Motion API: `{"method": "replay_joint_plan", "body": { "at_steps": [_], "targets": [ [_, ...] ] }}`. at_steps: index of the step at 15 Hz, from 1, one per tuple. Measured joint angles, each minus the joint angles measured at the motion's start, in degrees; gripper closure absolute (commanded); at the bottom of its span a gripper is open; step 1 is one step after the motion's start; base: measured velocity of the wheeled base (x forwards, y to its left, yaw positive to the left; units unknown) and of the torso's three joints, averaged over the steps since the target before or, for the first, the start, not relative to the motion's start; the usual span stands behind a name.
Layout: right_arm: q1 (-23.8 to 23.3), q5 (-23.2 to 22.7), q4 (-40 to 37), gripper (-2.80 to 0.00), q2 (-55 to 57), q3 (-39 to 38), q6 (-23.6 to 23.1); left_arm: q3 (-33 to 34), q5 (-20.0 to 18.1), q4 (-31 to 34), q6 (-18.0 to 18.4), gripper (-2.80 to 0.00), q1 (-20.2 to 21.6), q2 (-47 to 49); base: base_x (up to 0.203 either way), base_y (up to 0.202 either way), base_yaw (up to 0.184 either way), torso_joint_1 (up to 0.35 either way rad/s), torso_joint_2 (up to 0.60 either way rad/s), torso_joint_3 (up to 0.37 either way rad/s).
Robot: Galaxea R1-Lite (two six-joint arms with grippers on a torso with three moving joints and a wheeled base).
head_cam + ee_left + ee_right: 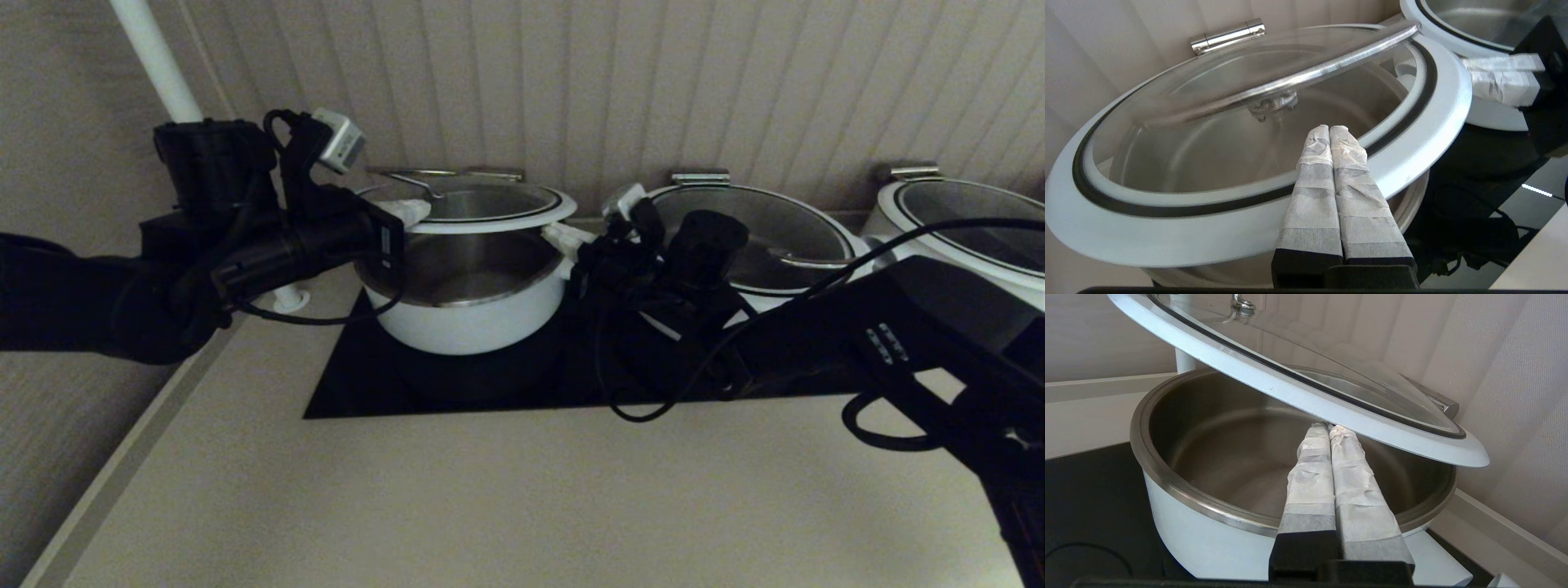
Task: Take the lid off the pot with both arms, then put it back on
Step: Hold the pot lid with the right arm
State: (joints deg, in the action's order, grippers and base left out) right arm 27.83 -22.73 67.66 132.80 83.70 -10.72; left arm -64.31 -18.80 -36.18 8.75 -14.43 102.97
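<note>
Fingers pressed together, the left gripper (1329, 131) is over the lid's rim and the right gripper (1328, 429) props the lid (482, 204) from under the opposite rim edge, clear above the pot (465, 294). Judged mid-lift or near its top; lowering calls for both arms descending evenly, centred over the pot.

At far right of the head view, the third pot (963, 224) runs off the edge, and the right arm (939, 327) covers the middle pot's (759, 237) front.
</note>
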Motion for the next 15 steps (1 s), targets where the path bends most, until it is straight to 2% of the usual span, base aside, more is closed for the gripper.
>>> {"method": "replay_joint_plan", "body": {
  "at_steps": [10, 15],
  "targets": [
    [-0.1, 0.0, 0.2, 0.0, 0.0, 0.0, 0.0, 0.9, 0.1, 0.1, 0.1, 0.0, 0.1, -2.8, 0.0, 0.0, 0.0, 0.0, 0.0, 0.0],
    [-0.3, 0.0, 0.3, 0.0, 0.0, 0.0, 0.0, 3.1, 0.2, 0.3, 1.9, 0.0, 0.3, -5.2, 0.0, 0.0, 0.0, 0.0, 0.0, 0.0]
  ]
}}
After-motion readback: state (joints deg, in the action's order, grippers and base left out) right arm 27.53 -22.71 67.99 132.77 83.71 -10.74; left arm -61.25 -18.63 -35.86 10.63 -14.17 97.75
